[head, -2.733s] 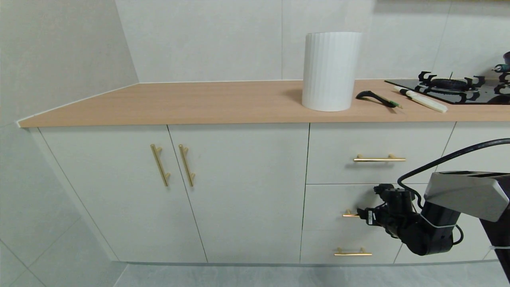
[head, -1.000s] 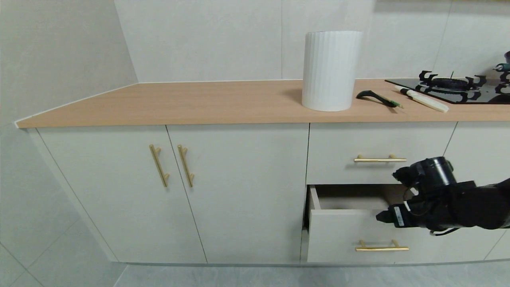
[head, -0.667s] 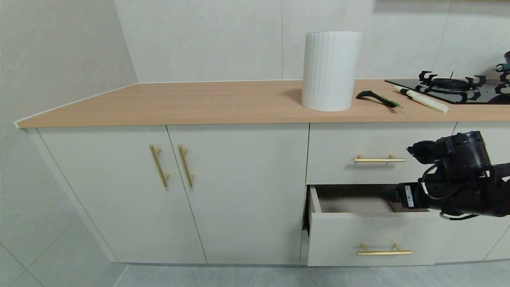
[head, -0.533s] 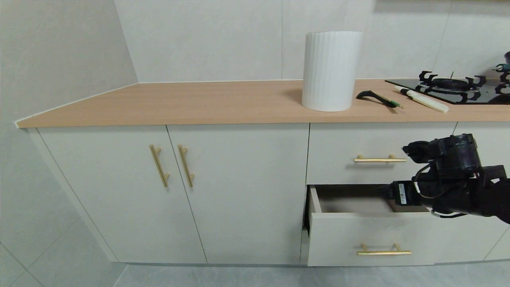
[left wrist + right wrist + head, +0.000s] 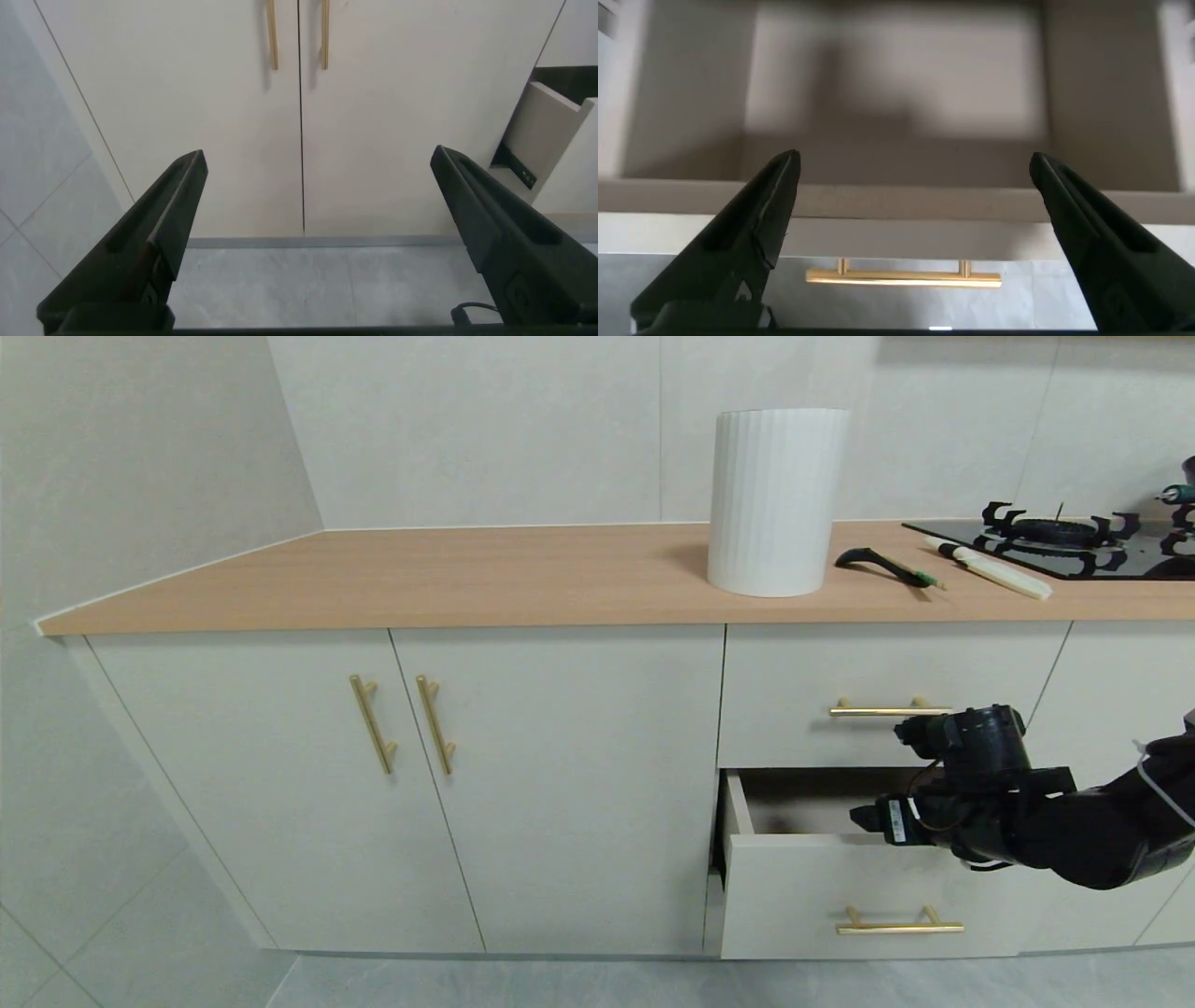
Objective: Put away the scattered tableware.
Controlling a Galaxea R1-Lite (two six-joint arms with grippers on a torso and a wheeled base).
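Observation:
Two utensils lie on the wooden counter: a black-handled one with a green tip, and a long cream one beside the stove. Below them the middle drawer stands pulled out; its inside holds nothing that I can see. My right gripper hangs open over the drawer's front edge; its fingers are spread wide above the gold handle. My left gripper is open and holds nothing, low down and facing the double cabinet doors.
A tall white ribbed cylinder stands on the counter left of the utensils. A black gas stove sits at the right. The top drawer is closed, and the open drawer's handle shows below. Grey floor lies below.
The middle drawer, closed at first with my right gripper at its handle, was pulled out. The gripper let go, rose, then came down and leftward over the open drawer.

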